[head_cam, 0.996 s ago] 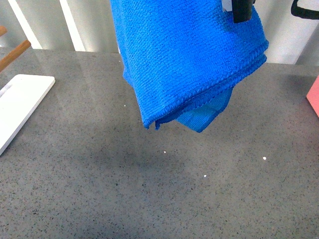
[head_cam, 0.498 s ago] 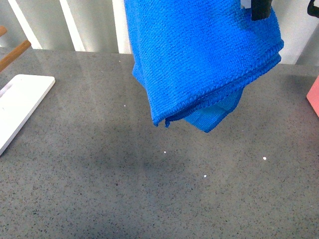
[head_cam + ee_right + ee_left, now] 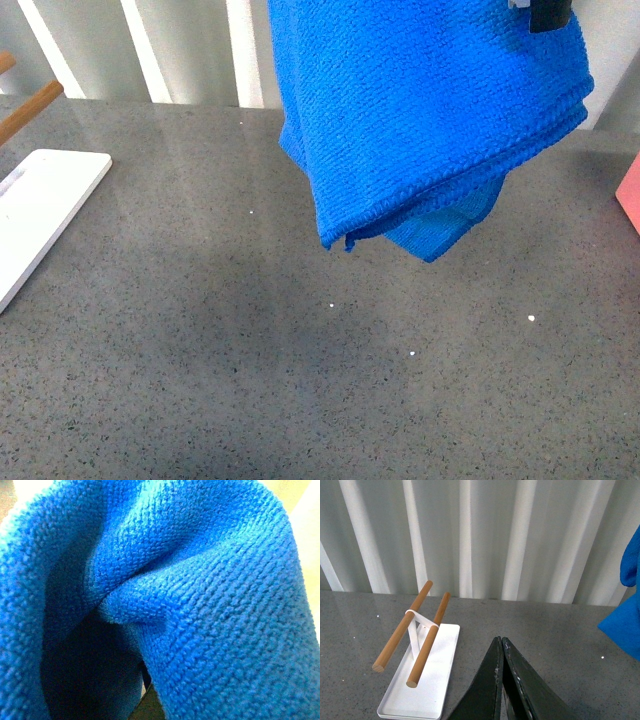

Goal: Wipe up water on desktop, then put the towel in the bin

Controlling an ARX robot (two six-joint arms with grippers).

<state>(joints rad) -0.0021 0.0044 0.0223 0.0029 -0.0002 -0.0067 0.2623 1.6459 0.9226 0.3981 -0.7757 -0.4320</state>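
Front: 1 towel (image 3: pixel 430 110) hangs upper right, off the desktop (image 3: pixel 200 350), pinched by the right gripper (image 3: pixel 548 14); 1 tray (image 3: pixel 40 210) far left.
Left wrist: left gripper (image 3: pixel 501 647) closed; 2 rods (image 3: pixel 403 626) over the tray.
Right wrist: towel fills the frame.

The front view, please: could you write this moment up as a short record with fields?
towel: blue, folded over, hanging in the air above the desktop, not touching it
right gripper: at the picture's top edge, shut on the towel
left gripper: shut, empty
white tray: on the desktop's left, carrying a rack with two wooden rods
pink object: at the right edge, cut off
water: no puddle visible
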